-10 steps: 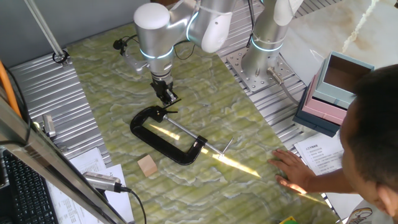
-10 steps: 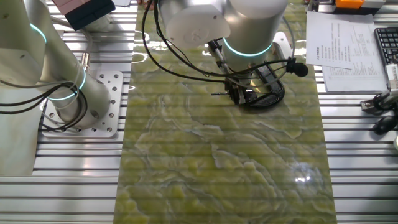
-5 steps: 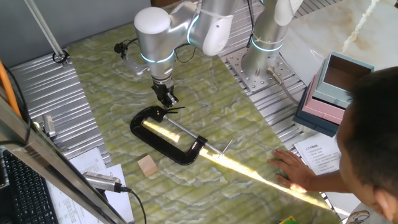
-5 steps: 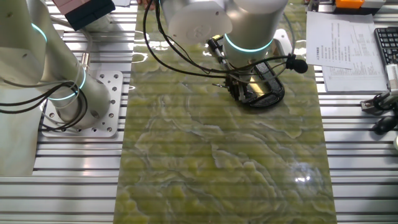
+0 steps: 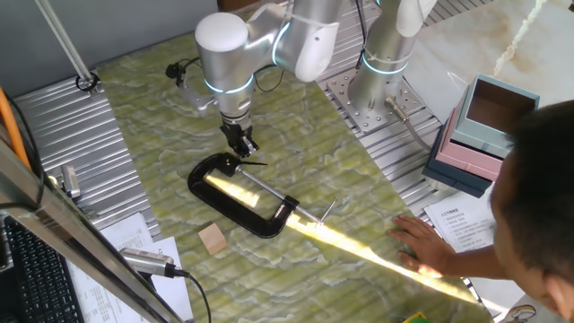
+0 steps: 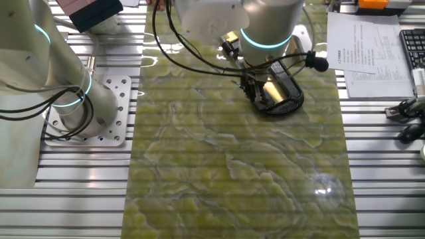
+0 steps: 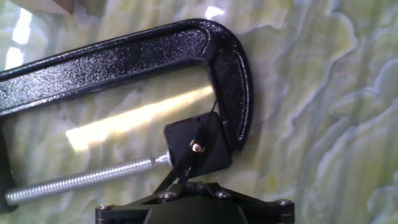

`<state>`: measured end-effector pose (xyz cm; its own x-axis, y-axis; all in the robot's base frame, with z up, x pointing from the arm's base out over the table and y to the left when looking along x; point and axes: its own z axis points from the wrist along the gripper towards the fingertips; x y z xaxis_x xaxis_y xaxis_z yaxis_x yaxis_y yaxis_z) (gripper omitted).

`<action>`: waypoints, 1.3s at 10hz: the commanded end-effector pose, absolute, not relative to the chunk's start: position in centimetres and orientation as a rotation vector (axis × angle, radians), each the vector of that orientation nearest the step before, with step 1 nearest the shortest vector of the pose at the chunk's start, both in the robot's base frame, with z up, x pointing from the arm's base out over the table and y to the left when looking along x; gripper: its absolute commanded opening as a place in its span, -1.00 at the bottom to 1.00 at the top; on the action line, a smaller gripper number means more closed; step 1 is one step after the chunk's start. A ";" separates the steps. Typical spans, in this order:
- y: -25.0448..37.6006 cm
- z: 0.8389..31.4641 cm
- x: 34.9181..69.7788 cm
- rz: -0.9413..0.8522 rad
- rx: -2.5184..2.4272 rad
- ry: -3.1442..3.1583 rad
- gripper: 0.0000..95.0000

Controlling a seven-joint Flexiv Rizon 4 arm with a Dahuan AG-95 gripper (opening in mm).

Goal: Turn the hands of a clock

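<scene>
Two thin black hands [image 7: 186, 163] sit on the small black clock block [image 7: 198, 149] at lower centre of the hand view, one running down toward my tool [image 7: 186, 186], the other up toward the C-clamp [image 7: 124, 56]. I cannot tell whether my tool is closed on a hand; its tips are hidden. My judgement: sweep gently around the brass hub [image 7: 197, 147], staying level. Farther up, the clamp arch lies on the green counter [image 7: 323, 74].
</scene>
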<state>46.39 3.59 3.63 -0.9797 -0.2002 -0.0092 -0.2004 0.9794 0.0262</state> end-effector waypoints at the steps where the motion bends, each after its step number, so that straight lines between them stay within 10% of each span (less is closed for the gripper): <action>1: 3.7 3.8 46.4 0.042 -0.311 3.121 -1.00; 13: -2.3 9.6 46.1 0.028 -0.452 3.128 -1.00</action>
